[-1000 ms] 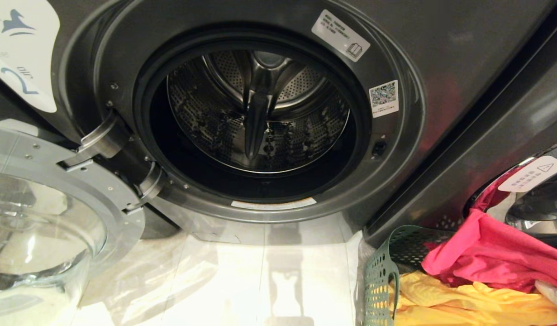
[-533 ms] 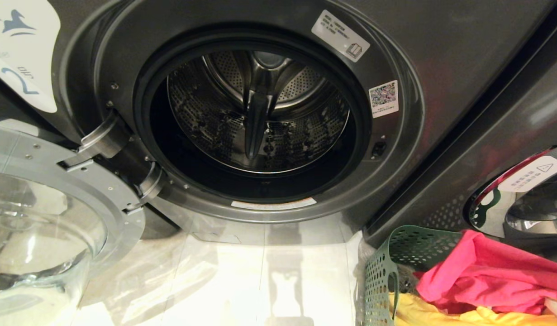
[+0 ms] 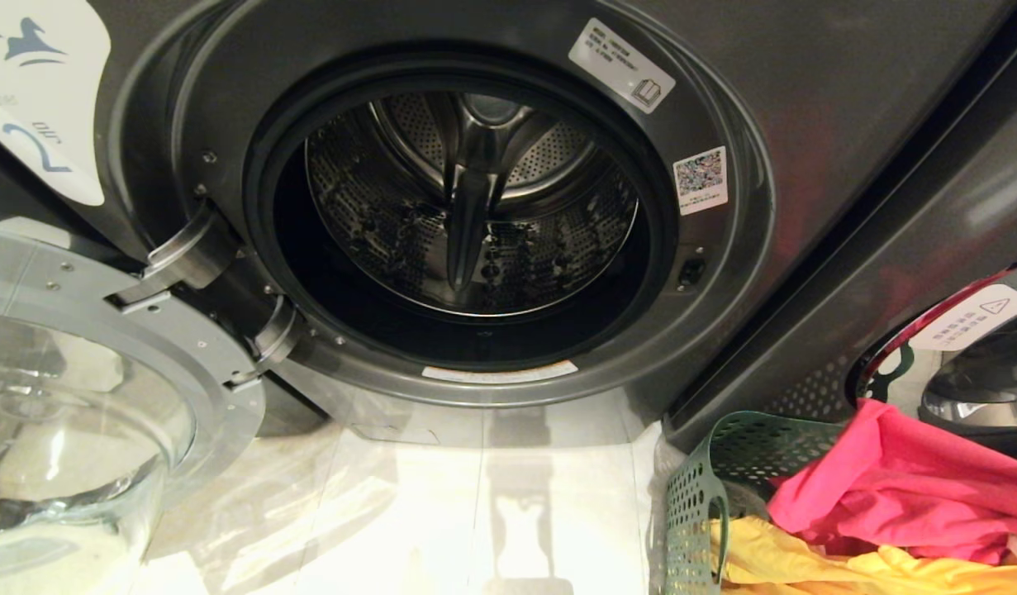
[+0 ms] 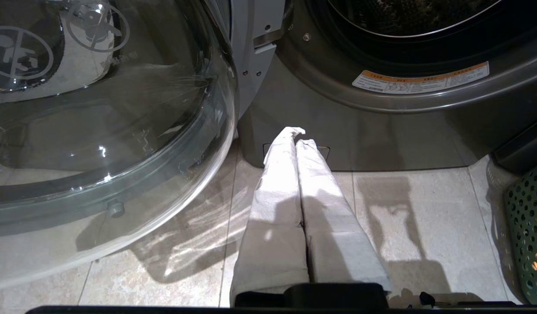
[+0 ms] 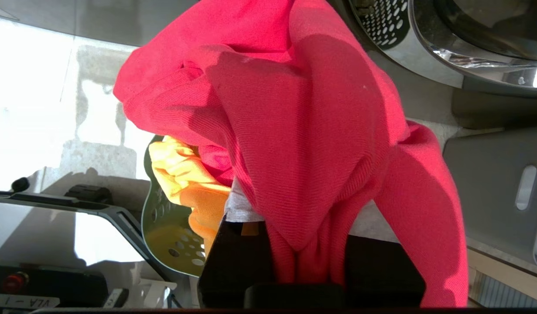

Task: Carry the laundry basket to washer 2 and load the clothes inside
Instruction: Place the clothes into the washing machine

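The right gripper (image 5: 301, 261) is clamping the magenta-pink garment (image 3: 896, 487) over the laundry basket (image 3: 698, 504) at the head view's lower right — yellow-orange garment (image 3: 805, 566) beneath. Washer 2 (image 3: 475, 215) is gaping open mid-frame. The left gripper (image 4: 295, 135) is sitting shut, empty.

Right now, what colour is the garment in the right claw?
Bright magenta-pink garment, draped over the right claw; shows best in the right wrist view.
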